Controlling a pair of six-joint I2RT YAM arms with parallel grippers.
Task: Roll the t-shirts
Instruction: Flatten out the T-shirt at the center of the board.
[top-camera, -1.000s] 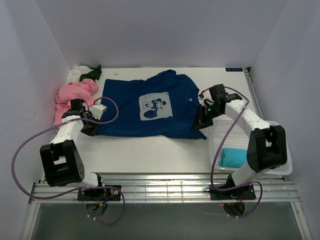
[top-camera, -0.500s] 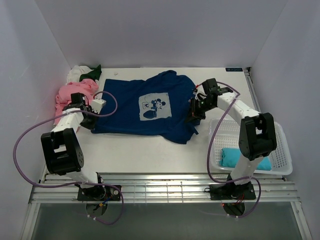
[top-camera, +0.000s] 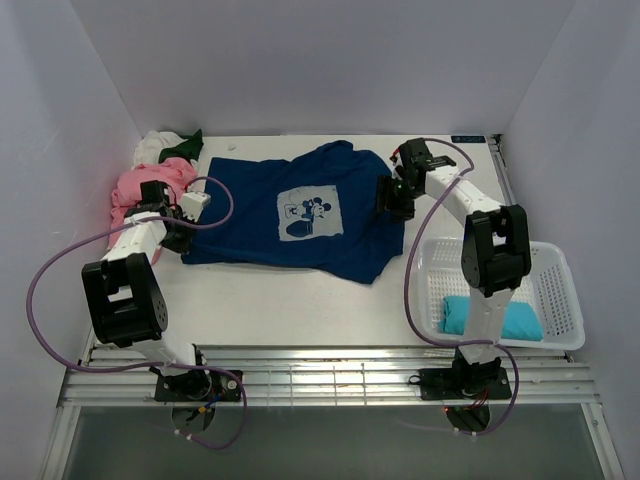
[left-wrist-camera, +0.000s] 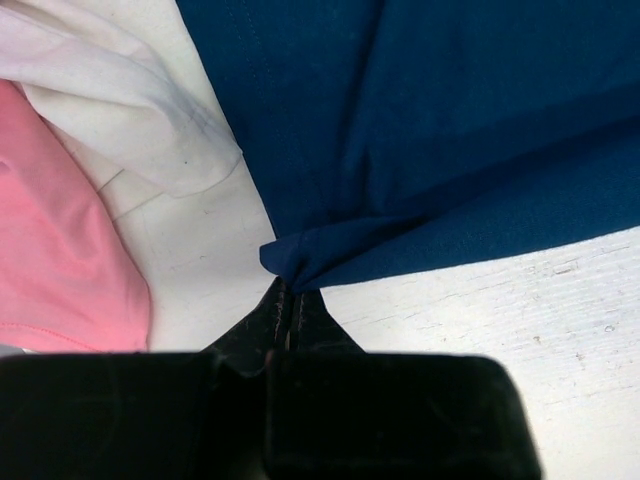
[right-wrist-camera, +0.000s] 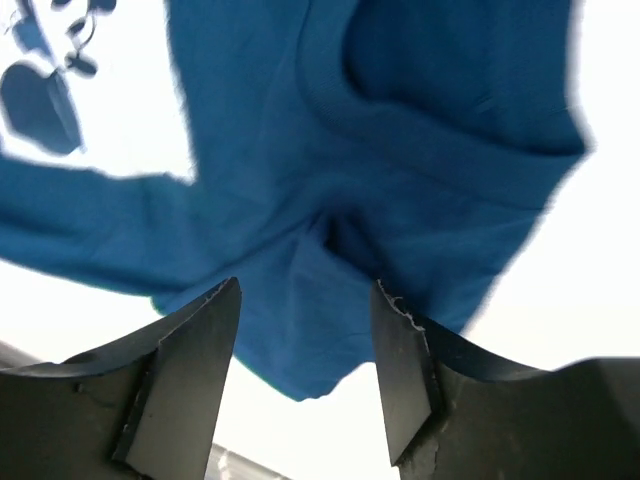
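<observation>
The navy blue t-shirt (top-camera: 300, 215) with its pale mouse print lies spread on the table. My left gripper (top-camera: 178, 232) is shut on the shirt's left corner; in the left wrist view the fingertips (left-wrist-camera: 288, 295) pinch a bunched tip of navy cloth (left-wrist-camera: 450, 130). My right gripper (top-camera: 393, 198) hovers open over the shirt's right side. Its wrist view shows the navy cloth (right-wrist-camera: 400, 150) lying loose below the gripper (right-wrist-camera: 305, 330). Pink (top-camera: 140, 190), white (top-camera: 155, 147) and dark green (top-camera: 186, 148) t-shirts are heaped at the far left. A teal one (top-camera: 490, 317) lies in the basket.
A white mesh basket (top-camera: 560, 290) stands at the near right beside the right arm's base. The heap's pink (left-wrist-camera: 50, 240) and white (left-wrist-camera: 120, 120) cloth lies close to the left gripper. Walls enclose the table on three sides.
The right gripper carried the shirt's right edge toward the back, then opened and let it go. The left gripper shifted slightly farther back, still holding its corner.
</observation>
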